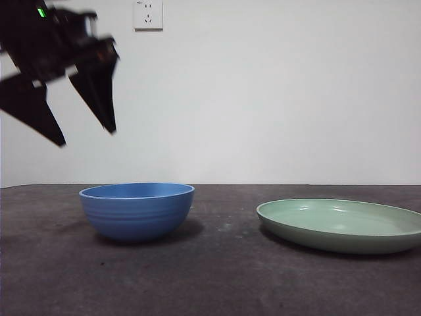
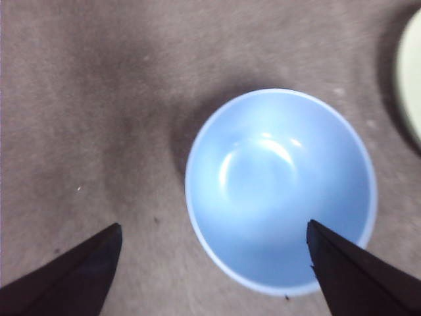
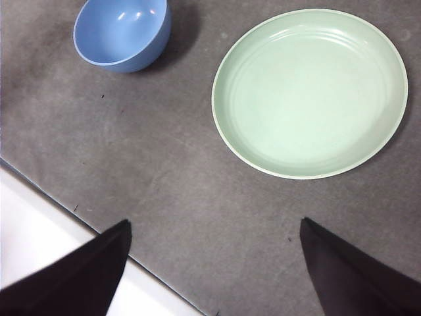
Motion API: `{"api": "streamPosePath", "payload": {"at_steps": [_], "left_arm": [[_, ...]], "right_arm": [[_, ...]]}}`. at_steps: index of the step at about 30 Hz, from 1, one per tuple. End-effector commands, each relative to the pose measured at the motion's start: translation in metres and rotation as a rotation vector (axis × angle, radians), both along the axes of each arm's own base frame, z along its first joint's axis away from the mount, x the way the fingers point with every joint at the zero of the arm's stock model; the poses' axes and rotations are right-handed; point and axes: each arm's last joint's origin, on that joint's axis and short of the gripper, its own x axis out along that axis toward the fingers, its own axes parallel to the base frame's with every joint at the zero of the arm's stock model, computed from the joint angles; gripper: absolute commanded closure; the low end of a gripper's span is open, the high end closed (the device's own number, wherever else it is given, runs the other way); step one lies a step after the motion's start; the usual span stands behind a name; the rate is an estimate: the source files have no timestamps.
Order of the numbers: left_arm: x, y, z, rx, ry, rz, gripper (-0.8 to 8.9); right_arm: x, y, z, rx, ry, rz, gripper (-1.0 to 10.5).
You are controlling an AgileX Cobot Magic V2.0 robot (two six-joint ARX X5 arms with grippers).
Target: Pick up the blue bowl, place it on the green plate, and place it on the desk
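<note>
The blue bowl (image 1: 137,210) stands upright and empty on the desk (image 1: 210,276), left of centre. The green plate (image 1: 342,225) lies empty on the desk to its right, apart from the bowl. My left gripper (image 1: 89,137) hangs open and empty at the upper left, above and a little left of the bowl. In the left wrist view the bowl (image 2: 281,191) lies below the open left gripper (image 2: 214,227). My right gripper (image 3: 214,224) is open and empty, high above the desk's near edge; its view shows the plate (image 3: 309,92) and the bowl (image 3: 122,33).
A white wall with a power socket (image 1: 148,14) stands behind the desk. The desk's edge (image 3: 72,214) with a white floor or surface beyond it shows in the right wrist view.
</note>
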Motion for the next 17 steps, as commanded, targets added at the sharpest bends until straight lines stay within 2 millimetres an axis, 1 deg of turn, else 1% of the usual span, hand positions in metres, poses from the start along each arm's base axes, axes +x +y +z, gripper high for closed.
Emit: {"api": "streamPosePath", "payload": {"at_steps": [1,5,9,15,16,17], "left_arm": [[0.015,-0.007,-0.011,0.006,0.009,0.004,3.77],[0.028,-0.011,-0.034,0.025,0.058,0.006,3.77],[0.036,-0.014,-0.052,0.043,0.101,0.006,3.77],[0.043,-0.017,-0.069,0.062,0.139,0.034,3.87],[0.043,-0.017,-0.070,0.062,0.144,0.037,3.98],[0.043,-0.017,-0.070,0.061,0.146,0.039,4.35]], "right_arm": [[0.001,0.001,0.005,0.009,-0.017,-0.002,5.3],[0.001,0.001,0.005,0.009,-0.018,-0.002,5.3],[0.001,0.001,0.005,0.009,-0.020,-0.002,5.3],[0.001,0.001,0.006,0.009,-0.021,-0.003,5.3],[0.001,0.001,0.006,0.009,-0.022,-0.003,5.3],[0.001,0.001,0.006,0.009,-0.022,-0.003,5.3]]}}
